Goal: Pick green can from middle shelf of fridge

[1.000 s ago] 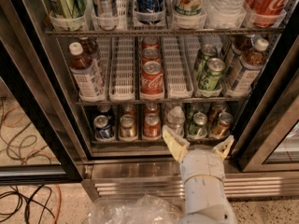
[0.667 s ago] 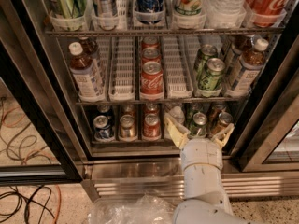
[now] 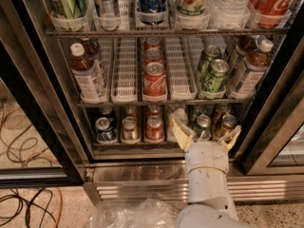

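Hovering low before the fridge (image 3: 142, 172), the pincer (image 3: 205, 133) sits at the level of the bottom rack (image 3: 128, 144), right of centre. It is released: its two pale fingers (image 3: 180, 131) are spread wide with nothing between them, and they point into the cabinet. The green can (image 3: 214, 76) stands upright at the front of a white lane on the bottom rack, straight ahead of the pincer's open fingers, so the coming move looks to be mostly a reach inward. The can's long axis is vertical, which suits a grasp across its sides with the fingers level. A second green can (image 3: 207, 57) stands just behind it and a little to the left, and another can is close on its right, leaving little room on that side. The red Coca-Cola can (image 3: 155, 82) is well apart to the left, with a bottle between. Only the one arm (image 3: 206, 184) is available. The lane's front lip hides the foot of the green can, the front can covers most of the rear one, the pincer and wrist mask several small cans on the bottom rack, and the arm's lower part is cut off by the frame edge.
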You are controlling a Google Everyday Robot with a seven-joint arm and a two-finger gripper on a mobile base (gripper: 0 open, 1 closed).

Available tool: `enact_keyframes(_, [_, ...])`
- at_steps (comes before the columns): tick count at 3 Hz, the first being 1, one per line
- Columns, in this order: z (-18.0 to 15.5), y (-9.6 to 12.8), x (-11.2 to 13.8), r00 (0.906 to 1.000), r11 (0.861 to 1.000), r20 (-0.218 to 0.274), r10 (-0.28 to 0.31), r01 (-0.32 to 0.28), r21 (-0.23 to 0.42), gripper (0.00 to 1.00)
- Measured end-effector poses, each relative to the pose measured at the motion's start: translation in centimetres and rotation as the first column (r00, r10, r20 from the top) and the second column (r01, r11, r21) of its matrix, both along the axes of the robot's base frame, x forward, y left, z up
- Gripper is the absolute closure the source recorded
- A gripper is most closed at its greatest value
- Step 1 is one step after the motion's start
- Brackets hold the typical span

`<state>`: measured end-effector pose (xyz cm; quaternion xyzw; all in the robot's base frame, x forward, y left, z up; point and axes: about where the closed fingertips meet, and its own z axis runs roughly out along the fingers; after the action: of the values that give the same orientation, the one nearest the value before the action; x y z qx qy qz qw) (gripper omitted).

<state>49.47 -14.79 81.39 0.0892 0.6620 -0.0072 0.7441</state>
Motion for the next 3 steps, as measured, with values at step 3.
enact_keyframes(3, [3.5,-0.2,2.4,0.9930,0.998,0.117,-0.017,0.024,-0.065,0.00])
